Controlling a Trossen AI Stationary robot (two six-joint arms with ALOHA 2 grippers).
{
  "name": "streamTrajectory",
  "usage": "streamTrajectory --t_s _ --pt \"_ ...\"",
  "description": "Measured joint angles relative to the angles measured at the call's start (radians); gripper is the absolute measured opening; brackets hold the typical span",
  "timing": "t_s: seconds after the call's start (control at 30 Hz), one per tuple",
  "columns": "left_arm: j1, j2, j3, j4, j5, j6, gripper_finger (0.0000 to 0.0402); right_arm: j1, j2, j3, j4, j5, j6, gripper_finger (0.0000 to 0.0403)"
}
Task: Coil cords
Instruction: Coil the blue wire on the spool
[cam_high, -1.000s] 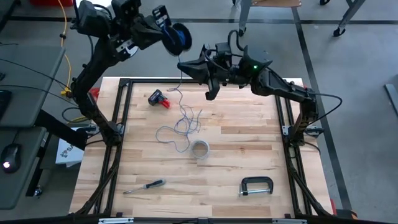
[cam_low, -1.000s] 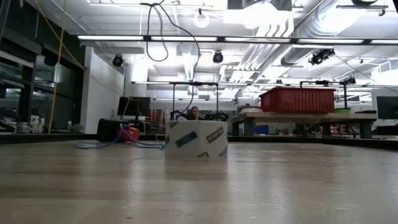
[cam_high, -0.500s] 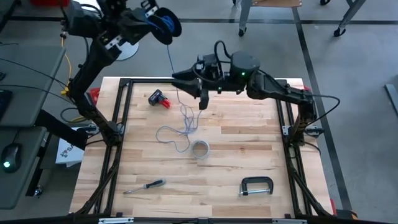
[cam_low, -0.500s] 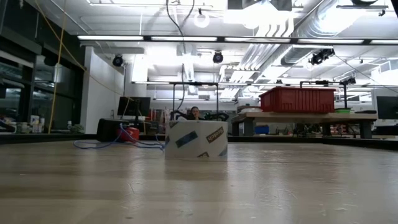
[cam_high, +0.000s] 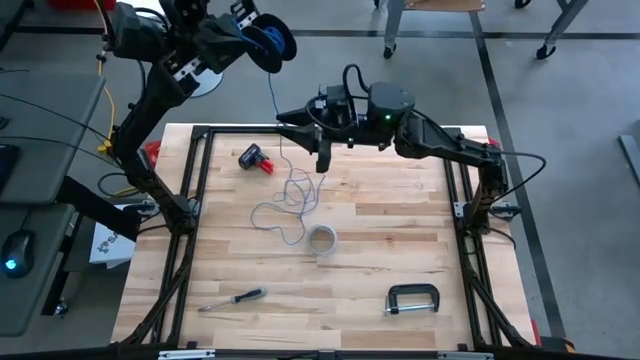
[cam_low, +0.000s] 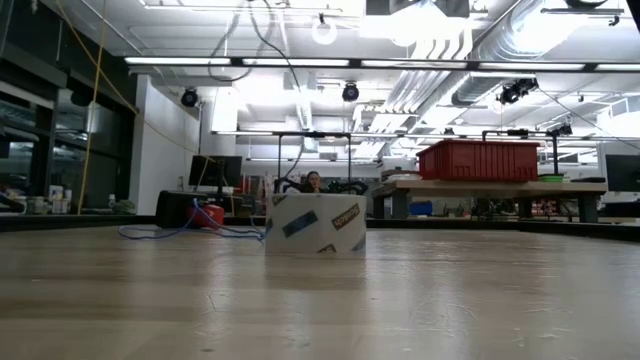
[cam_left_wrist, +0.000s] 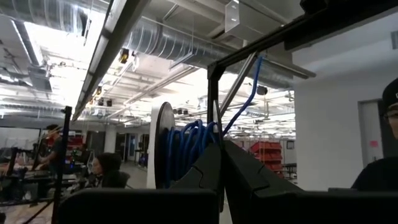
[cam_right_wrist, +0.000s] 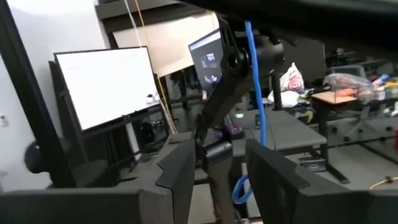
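A coil of blue cord rides high beyond the table's far left corner on my left gripper, which is shut. From the coil one blue strand drops to a loose tangle of blue and pale grey cord lying on the table. My right gripper hovers level above the table's far middle, pointing left at the strand, open. In the right wrist view the strand hangs beyond the gap between the fingers, untouched. My left gripper carries the blue coil as several loops wound on a reel at its shut fingers. One strand leaves by the fingertips. Whether any strand is pinched between the fingers I cannot tell. The coil is lifted clear of the table.
On the table lie a red and black tool at the far left, a tape roll in the middle, a screwdriver and a clamp near the front. A black frame borders the table.
My left gripper has carried the coil farther toward the far left. My right gripper has shifted a little toward the table's left and down. The blue strand, which ran by the right gripper's tips, now hangs straight from the coil to the table.
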Motion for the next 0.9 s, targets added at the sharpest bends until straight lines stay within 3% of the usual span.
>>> streamTrajectory --t_s 0.13,0.37,0.67,0.9 --pt "0.0 0.0 0.0 0.001 0.0 0.0 0.0 0.0 0.0 0.0 0.003 0.054 -0.054 0.0133" --pt "0.0 0.0 0.0 0.001 0.014 0.0 0.0 0.018 -0.01 0.001 0.022 -0.026 -0.102 0.0132" --pt "0.0 0.0 0.0 -0.005 0.016 0.016 0.0 0.052 -0.016 0.002 0.026 0.223 -0.257 0.0132" --pt "0.0 0.001 0.0 -0.005 0.015 0.017 0.0 0.052 -0.016 0.002 0.026 0.262 -0.252 0.0132"
